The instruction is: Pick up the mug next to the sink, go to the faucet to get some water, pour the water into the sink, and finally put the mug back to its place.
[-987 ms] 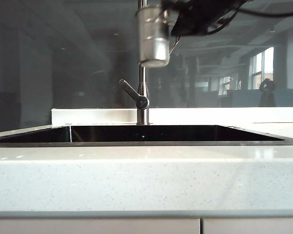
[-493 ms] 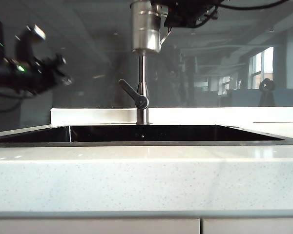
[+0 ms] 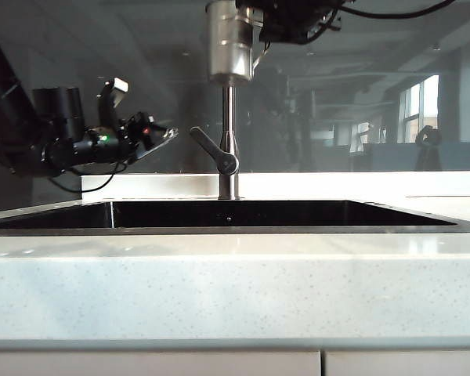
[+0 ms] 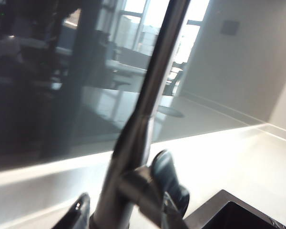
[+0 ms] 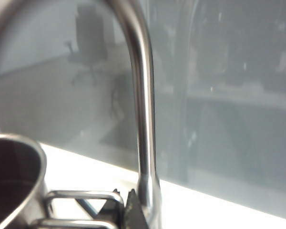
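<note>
The ridged steel mug (image 3: 229, 43) hangs upright at the top of the exterior view, in front of the faucet (image 3: 229, 129) pipe. My right gripper (image 3: 261, 31) is shut on its thin handle (image 5: 81, 195). In the right wrist view the mug's rim (image 5: 19, 143) sits beside the curved faucet pipe (image 5: 144, 119), with my right gripper (image 5: 125, 199) pinched on the handle. My left gripper (image 3: 166, 135) stands open just left of the lever handle (image 3: 210, 149), apart from it. In the left wrist view, the open left gripper (image 4: 126, 217) faces the faucet pipe (image 4: 150, 100) and lever (image 4: 168, 179). The dark sink (image 3: 235, 214) lies below.
A pale speckled countertop (image 3: 235, 290) runs along the front. A white ledge (image 3: 360, 185) and a dark glass wall stand behind the sink. The left arm's body (image 3: 31, 141) reaches in from the left over the sink's corner.
The left arm has come into view from the left, advanced toward the lever, and its jaws have opened. The mug rose a little and straightened upright.
</note>
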